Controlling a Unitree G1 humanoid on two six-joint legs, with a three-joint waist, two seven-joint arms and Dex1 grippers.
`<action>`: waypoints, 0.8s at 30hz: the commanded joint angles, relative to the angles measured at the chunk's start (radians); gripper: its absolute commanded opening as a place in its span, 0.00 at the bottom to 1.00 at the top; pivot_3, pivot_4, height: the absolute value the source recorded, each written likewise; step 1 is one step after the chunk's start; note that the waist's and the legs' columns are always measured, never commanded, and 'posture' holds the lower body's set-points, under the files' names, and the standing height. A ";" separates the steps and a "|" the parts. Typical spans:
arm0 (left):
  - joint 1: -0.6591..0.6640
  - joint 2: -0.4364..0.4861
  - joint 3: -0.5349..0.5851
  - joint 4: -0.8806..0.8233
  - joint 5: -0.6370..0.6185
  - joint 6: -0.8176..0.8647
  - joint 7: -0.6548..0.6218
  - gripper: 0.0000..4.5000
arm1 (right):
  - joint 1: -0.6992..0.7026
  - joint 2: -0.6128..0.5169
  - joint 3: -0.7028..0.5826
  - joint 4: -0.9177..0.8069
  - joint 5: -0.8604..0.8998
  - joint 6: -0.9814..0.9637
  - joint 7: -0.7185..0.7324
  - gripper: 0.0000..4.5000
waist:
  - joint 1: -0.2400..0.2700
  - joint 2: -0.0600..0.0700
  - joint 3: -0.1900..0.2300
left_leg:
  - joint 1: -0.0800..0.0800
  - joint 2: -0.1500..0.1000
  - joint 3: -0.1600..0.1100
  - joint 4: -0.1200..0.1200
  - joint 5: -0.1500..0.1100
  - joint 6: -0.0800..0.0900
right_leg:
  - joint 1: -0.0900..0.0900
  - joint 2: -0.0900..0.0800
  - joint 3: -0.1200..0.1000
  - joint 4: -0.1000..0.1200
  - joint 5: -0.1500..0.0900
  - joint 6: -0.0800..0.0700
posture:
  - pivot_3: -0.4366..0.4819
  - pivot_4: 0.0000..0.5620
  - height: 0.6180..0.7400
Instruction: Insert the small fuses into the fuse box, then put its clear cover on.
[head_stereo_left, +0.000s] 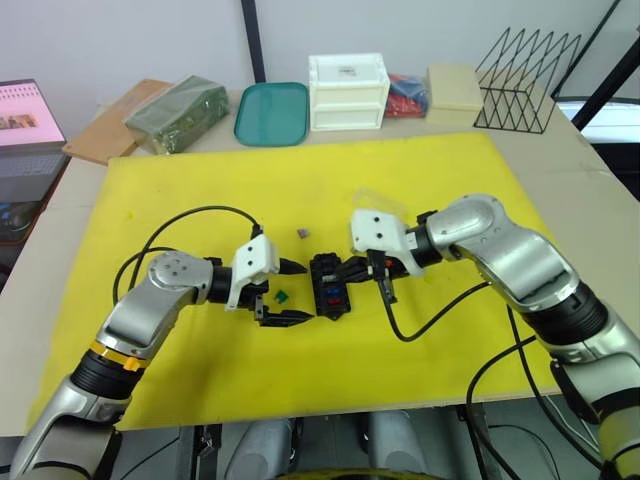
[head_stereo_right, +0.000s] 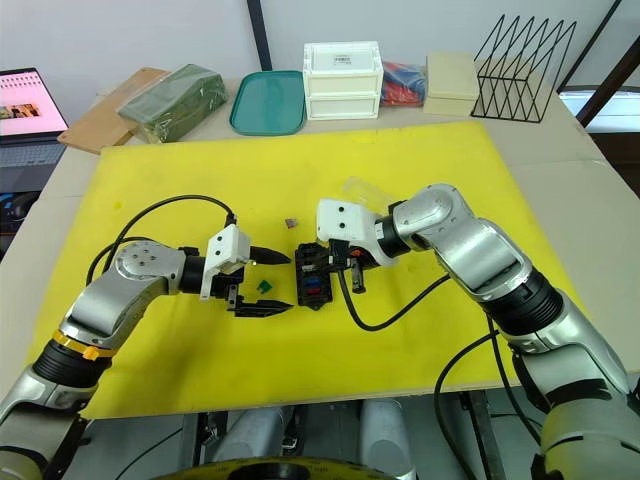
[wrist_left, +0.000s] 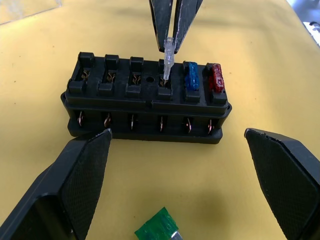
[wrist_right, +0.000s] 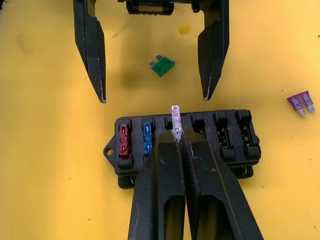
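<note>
Seating a fuse: the right gripper (wrist_right: 176, 137) pinches a clear grey fuse (wrist_left: 169, 56) between closed fingers, its blades at the mouth of the third slot of the fuse box (head_stereo_left: 329, 284), so it can be pushed straight down.
Fuse box: it lies on the yellow mat (head_stereo_left: 200, 180) between the two grippers; a red fuse (wrist_left: 216, 77) and a blue fuse (wrist_left: 192, 81) already sit in the two slots next to the one being filled; three slots of that row look empty.
Left gripper: the left gripper (head_stereo_left: 285, 293) is spread wide and empty, its fingers facing the box's long left side, seemingly ready to brace the box against the push; I cannot tell whether they touch it.
Loose fuses: a green fuse (wrist_right: 162, 65) lies on the mat between the left fingers; a purple fuse (wrist_right: 301, 103) lies apart from the box, beyond its empty end.
Clear cover: the clear cover (head_stereo_left: 377, 203) rests on the mat just behind the right wrist, not yet needed.
Obstacles: nothing blocks the slot; the green fuse could be nudged if the left fingers close.
Background: a teal tray (head_stereo_left: 271, 113), a white drawer unit (head_stereo_left: 348, 91), a beige box (head_stereo_left: 454, 92) and a wire rack (head_stereo_left: 524, 80) stand along the far edge, well apart.
</note>
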 joint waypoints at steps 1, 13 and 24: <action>-0.015 -0.008 0.014 -0.015 0.006 -0.017 0.003 0.99 | 0.001 0.000 0.001 -0.015 -0.009 0.003 0.012 0.00 | 0.000 0.000 0.000 | 0.000 0.000 0.000 0.000 0.000 0.000 | 0.000 0.000 0.000 0.000 0.000 0.000 | 0.48 0.27 1.00; -0.012 -0.017 0.018 -0.024 0.010 -0.012 0.005 0.99 | 0.009 0.013 0.005 0.000 -0.048 -0.011 0.016 0.00 | 0.000 0.000 0.000 | 0.000 0.000 0.000 0.000 0.000 0.000 | 0.000 0.000 0.000 0.000 0.000 0.000 | 0.48 0.27 1.00; -0.006 -0.017 0.019 -0.039 0.007 -0.006 0.009 0.99 | 0.016 0.015 0.026 0.010 -0.082 -0.033 0.024 0.00 | 0.000 0.000 0.000 | 0.000 0.000 0.000 0.000 0.000 0.000 | 0.000 0.000 0.000 0.000 0.000 0.000 | 0.48 0.27 1.00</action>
